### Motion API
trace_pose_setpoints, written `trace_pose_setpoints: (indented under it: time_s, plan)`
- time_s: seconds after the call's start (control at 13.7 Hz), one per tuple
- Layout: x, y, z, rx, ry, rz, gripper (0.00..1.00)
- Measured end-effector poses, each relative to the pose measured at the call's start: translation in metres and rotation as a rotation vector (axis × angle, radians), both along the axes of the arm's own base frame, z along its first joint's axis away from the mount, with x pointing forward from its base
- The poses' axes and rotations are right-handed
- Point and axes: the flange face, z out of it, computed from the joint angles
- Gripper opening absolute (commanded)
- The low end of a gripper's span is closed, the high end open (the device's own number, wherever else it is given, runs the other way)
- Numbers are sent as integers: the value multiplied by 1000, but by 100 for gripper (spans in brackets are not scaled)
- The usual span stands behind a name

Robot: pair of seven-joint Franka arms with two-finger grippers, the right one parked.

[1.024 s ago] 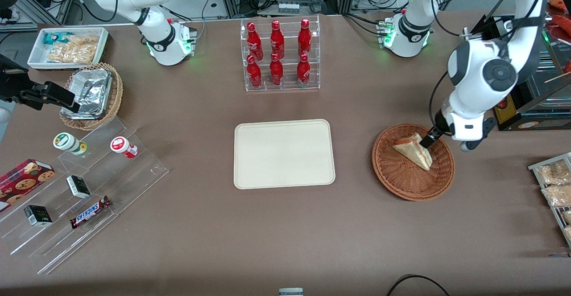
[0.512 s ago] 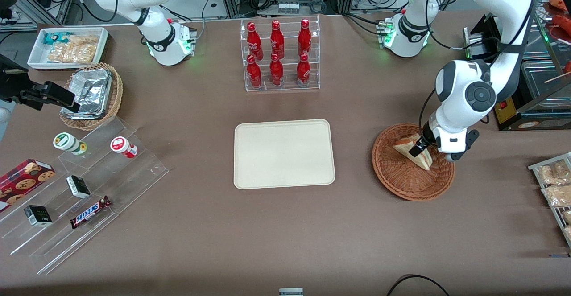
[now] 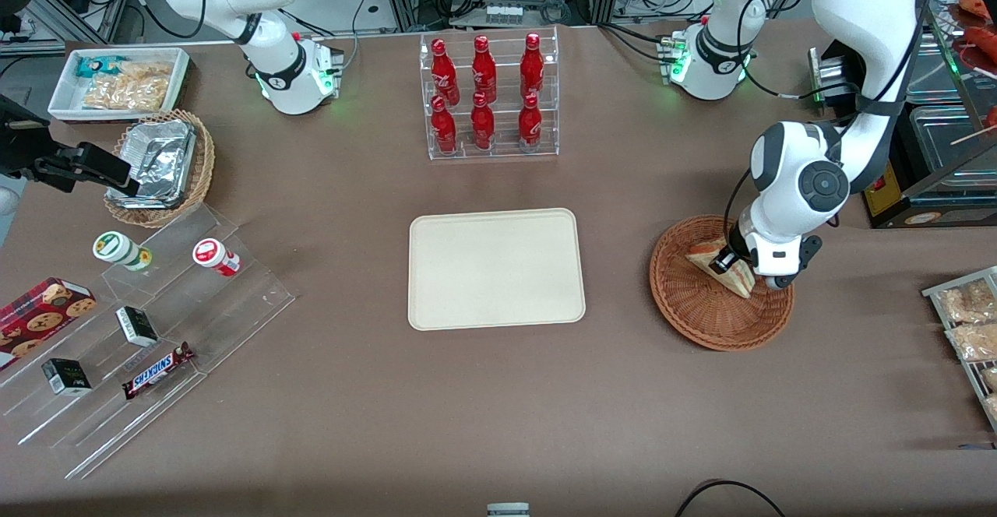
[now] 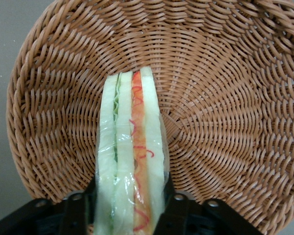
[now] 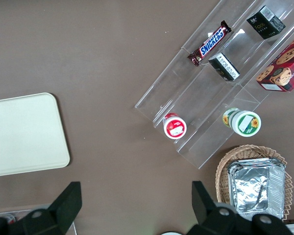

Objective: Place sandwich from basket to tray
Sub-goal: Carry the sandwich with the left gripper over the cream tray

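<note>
Front view, read from the parked arm's end of the brown table (image 3: 327,423) toward the working arm's end: a clear stepped display stand (image 3: 148,330) is seen first, with a chocolate bar (image 3: 158,370), small cartons and two round tubs set on it. Farther from the camera, a tan wicker basket of foil containers (image 3: 160,165) and a white bin of snacks (image 3: 121,83) are placed. At mid-table a clear rack of red bottles (image 3: 487,96) is set, and nearer the camera the cream tray (image 3: 496,269) is laid flat, with nothing on it. Well apart from the tray, toward the working arm's end, the reddish-brown basket (image 3: 701,318) is found, and the sandwich (image 3: 705,256) is held inside it. The gripper (image 3: 724,262) is lowered into the basket over the sandwich. From the wrist camera, the wrapped sandwich (image 4: 132,161) is shown standing on edge, with a black finger (image 4: 73,218) pressed against each flat side, so the jaws are closed narrowly on it. The basket's woven floor (image 4: 225,127) is spread around it.
</note>
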Motion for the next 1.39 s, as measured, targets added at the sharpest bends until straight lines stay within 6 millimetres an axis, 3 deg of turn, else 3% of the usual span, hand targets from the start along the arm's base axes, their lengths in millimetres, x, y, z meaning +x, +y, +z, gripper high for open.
trace_pose_setpoints:
  time_s: [0.15,0.22,0.37,0.51,0.59,0.66,0.8,1.1,1.24,1.39]
  plan:
    - [7,0,15,4,7,-6,5]
    - [16,-1,36,10,27,-14,5]
    - [37,-12,107,22,58,-43,5]
    - [52,-50,194,26,67,-106,6]
    - [53,-84,223,24,66,-162,6]
    - [49,-127,232,20,63,-228,6]
    - [38,-216,205,18,68,-348,7]
    - [8,-356,108,-26,26,-551,8]
    - [-18,-403,75,-16,32,-637,9]
    - [-32,-431,61,-35,-8,-684,10]
